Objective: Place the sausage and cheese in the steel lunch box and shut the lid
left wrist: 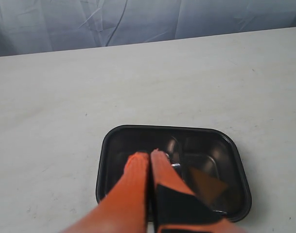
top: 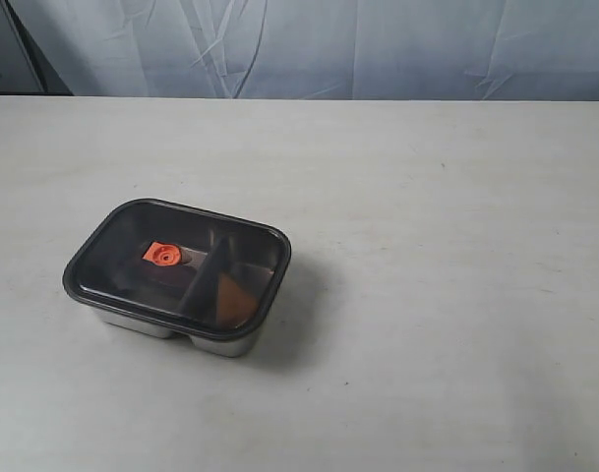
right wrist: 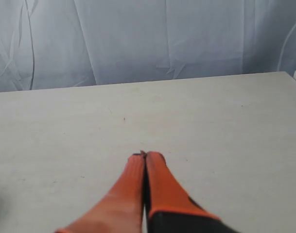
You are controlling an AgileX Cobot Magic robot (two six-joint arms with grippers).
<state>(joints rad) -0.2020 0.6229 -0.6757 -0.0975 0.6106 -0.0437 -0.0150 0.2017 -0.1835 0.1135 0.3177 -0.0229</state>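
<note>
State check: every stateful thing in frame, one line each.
lid: closed on the steel lunch box, unheld.
steel lunch box: lidded, upright on the table.
cheese: inside, right compartment in the exterior view, seen through the lid.
sausage: not discernible through the tinted lid.
left end effector: shut, empty.
right end effector: shut, empty.

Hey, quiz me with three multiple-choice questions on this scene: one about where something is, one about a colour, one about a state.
1. Where is the yellow-orange cheese wedge?
A) inside the shiny steel lunch box
B) on the bare table
C) in a gripper

2. What colour is the knob on the tinted transparent lid?
A) blue
B) orange-red
C) green

3. The left gripper is:
A) wide open
B) holding the lid
C) shut, empty

Answers: 1 A, it shows through the lid; 2 B, plainly orange-red; 3 C, closed tight with nothing between.
</note>
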